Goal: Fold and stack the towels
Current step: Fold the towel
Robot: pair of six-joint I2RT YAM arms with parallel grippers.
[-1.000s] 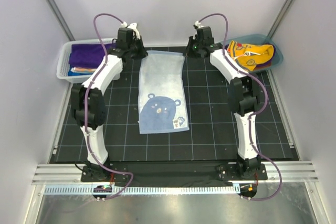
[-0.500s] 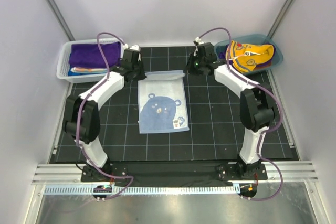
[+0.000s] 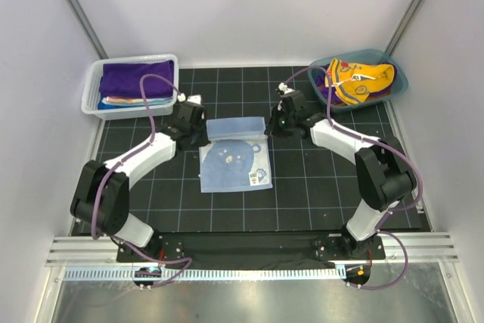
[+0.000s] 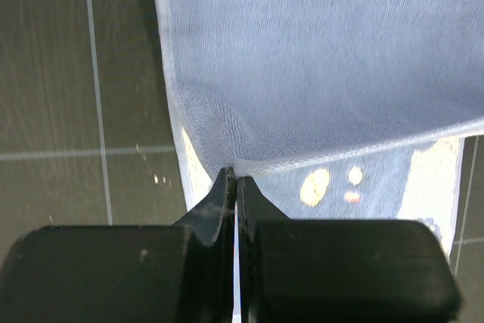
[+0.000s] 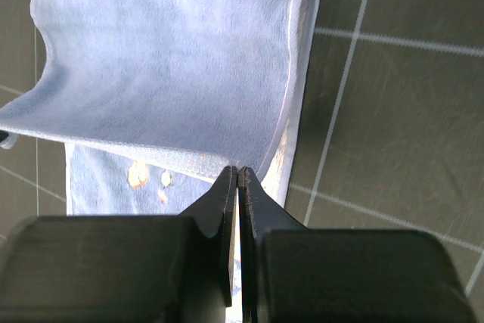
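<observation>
Both hands are down low over the middle of the bench (image 3: 318,179). Our left hand (image 4: 234,179) is pinched tight on one far corner of the light blue towel (image 3: 234,168), and our right hand (image 5: 237,175) is clamped on the other. We see that far edge lifted and doubled back over the near half, which lies flat. The purple towel (image 3: 136,77) sits in the white basket (image 3: 89,93), and the yellow-orange towel (image 3: 363,81) is in the teal tub (image 3: 401,78).
</observation>
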